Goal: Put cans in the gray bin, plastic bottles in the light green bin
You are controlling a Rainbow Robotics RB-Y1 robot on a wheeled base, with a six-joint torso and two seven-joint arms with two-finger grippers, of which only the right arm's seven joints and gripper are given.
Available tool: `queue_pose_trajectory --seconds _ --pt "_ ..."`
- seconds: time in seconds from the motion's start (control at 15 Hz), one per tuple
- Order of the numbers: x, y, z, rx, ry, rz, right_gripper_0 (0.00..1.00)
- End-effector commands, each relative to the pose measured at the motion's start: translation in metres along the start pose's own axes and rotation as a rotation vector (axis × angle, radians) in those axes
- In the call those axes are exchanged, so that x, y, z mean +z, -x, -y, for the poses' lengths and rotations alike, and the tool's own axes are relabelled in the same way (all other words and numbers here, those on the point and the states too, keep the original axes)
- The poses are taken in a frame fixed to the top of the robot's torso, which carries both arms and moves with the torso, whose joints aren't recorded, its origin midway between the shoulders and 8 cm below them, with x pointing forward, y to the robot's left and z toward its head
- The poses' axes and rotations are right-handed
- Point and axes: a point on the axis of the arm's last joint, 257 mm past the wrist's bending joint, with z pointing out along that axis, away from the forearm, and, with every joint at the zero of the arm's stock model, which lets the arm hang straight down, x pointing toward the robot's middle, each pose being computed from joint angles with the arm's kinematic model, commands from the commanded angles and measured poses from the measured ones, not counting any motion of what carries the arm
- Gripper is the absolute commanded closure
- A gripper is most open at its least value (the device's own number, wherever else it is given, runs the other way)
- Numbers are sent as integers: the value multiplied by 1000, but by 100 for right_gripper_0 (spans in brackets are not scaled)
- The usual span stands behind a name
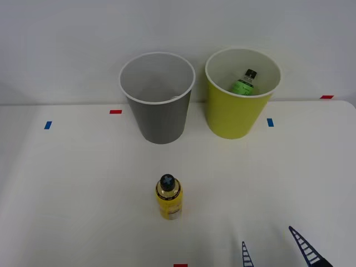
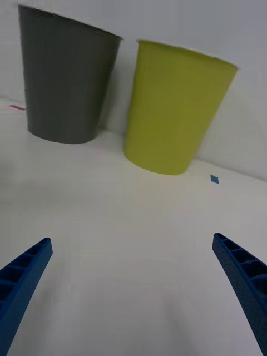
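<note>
Presently, the right tool (image 1: 272,245) is seen at about five o'clock in the front view, low over the white counter (image 1: 67,194), with its two blue ribbed fingers (image 1: 303,245) spread wide apart and nothing held between them. In the wrist view the same tool (image 2: 133,278) is shown with bare counter (image 2: 128,233) between its fingers.

The yellow bottle (image 1: 168,197) is found standing upright on the counter near six o'clock of the front view, its dark cap (image 1: 167,180) on top, well apart from the tool and to the tool's left. Toward twelve o'clock, the gray bin (image 1: 160,111) is placed upright on the counter at its far edge, and the light green bin (image 1: 236,111) is set just beside it toward one o'clock, the two not touching. The green-labelled bottle (image 1: 245,82) is seen lying tilted inside the light green bin, dark cap uppermost. The pale inside of the gray bin is seen with just the edge of an object showing by the near rim.

In the wrist view both the gray bin (image 2: 67,83) and the light green bin (image 2: 172,105) are seen ahead of the open fingers (image 2: 22,278). Small blue tape marks (image 1: 270,122) and red tape marks (image 1: 115,112) are stuck on the counter.
</note>
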Motion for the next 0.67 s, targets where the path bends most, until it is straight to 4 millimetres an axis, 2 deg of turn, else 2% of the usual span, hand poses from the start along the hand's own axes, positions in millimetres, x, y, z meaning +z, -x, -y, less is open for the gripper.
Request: queue_pose_trajectory --seconds 0.07,0.67 --pt "12 13 -17 69 106 39 0" --pt "35 45 -82 115 358 149 0"
